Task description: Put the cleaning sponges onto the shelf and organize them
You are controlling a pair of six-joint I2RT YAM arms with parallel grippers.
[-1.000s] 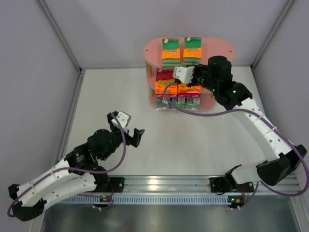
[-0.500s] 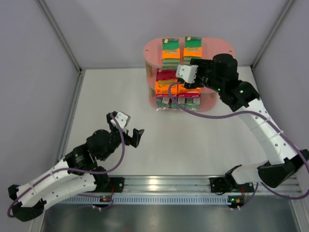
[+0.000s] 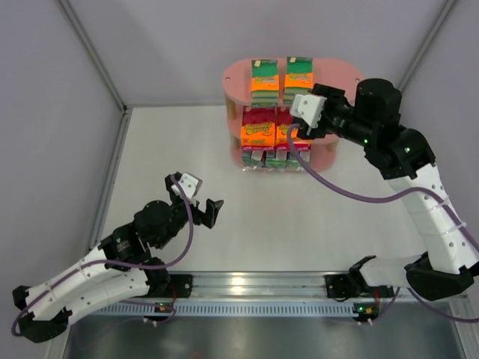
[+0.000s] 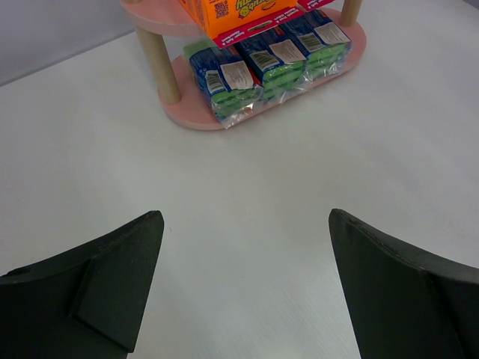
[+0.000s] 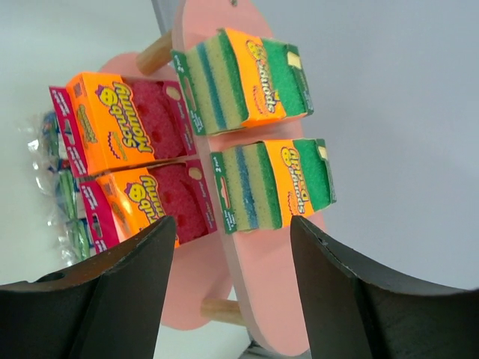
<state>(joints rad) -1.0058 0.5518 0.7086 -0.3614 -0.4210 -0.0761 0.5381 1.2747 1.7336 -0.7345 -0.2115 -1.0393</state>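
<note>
Right gripper [image 5: 232, 221] open, empty, just short of shelf [image 5: 262, 277]. Green-and-orange sponges [image 5: 247, 75] dead ahead on top board, orange-and-magenta sponges [image 5: 123, 131] left of fingers. Left gripper [image 4: 245, 215] open, empty; probably blue-green packs [image 4: 262, 63] well ahead.

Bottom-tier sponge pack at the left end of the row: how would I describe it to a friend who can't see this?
Look for the pink three-tier shelf at the table's far side. Its lowest board carries a row of blue-and-green sponge packs in clear wrap. Yours is the left-end pack, nearest the pale wooden post, unlike the orange-and-magenta packs and green-and-orange packs on the tiers above.
</note>
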